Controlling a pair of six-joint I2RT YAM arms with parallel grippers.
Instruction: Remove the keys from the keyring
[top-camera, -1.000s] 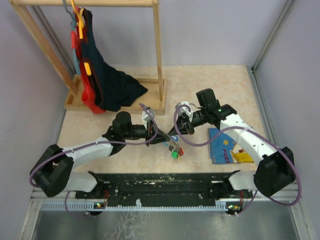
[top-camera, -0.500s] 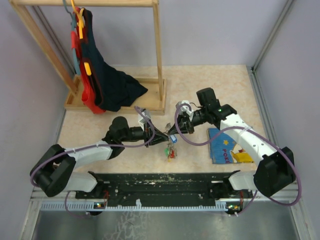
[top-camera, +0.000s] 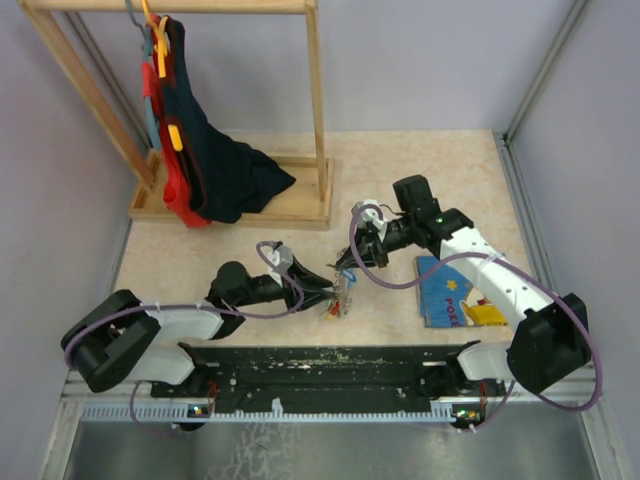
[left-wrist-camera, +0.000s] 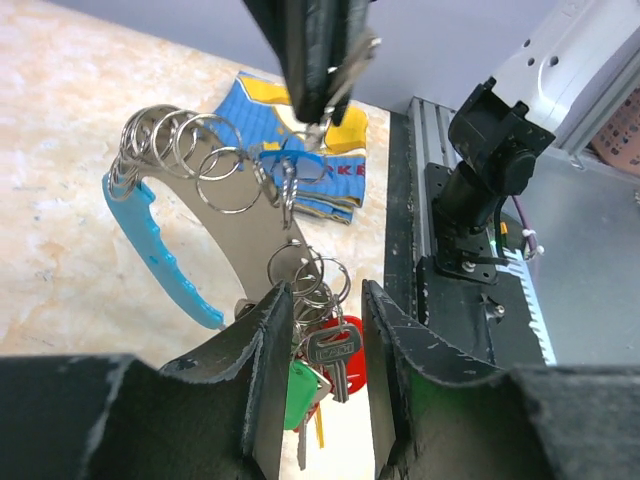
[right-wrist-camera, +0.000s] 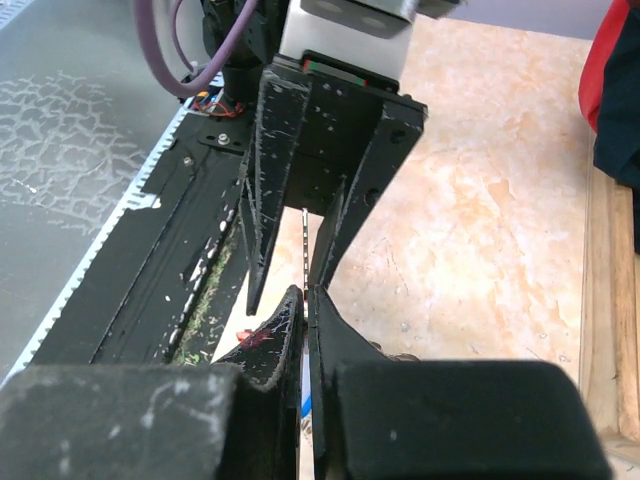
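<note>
The keyring (left-wrist-camera: 180, 140) is a chain of silvery rings on a grey strap (left-wrist-camera: 235, 245) with a light-blue edge. My right gripper (top-camera: 352, 268) holds it up, shut on a silvery key. In the right wrist view that gripper (right-wrist-camera: 305, 292) pinches the thin key edge-on. The keys (top-camera: 340, 302) hang below in a bunch: green (left-wrist-camera: 303, 385), red (left-wrist-camera: 352, 362) and a silver one (left-wrist-camera: 337, 352). My left gripper (left-wrist-camera: 325, 300) stands open with its jaws on either side of the bunch, not pressing it. It shows in the top view as well (top-camera: 328, 288).
A blue folded cloth (top-camera: 455, 295) lies right of the keys, under the right arm. A wooden clothes rack (top-camera: 315, 110) with hanging garments (top-camera: 215, 165) stands at the back left. The black base rail (top-camera: 330, 365) runs along the near edge.
My left arm has drawn back toward the near edge and its jaws have opened around the hanging keys. The key bunch has swung slightly left. The right arm has kept still.
</note>
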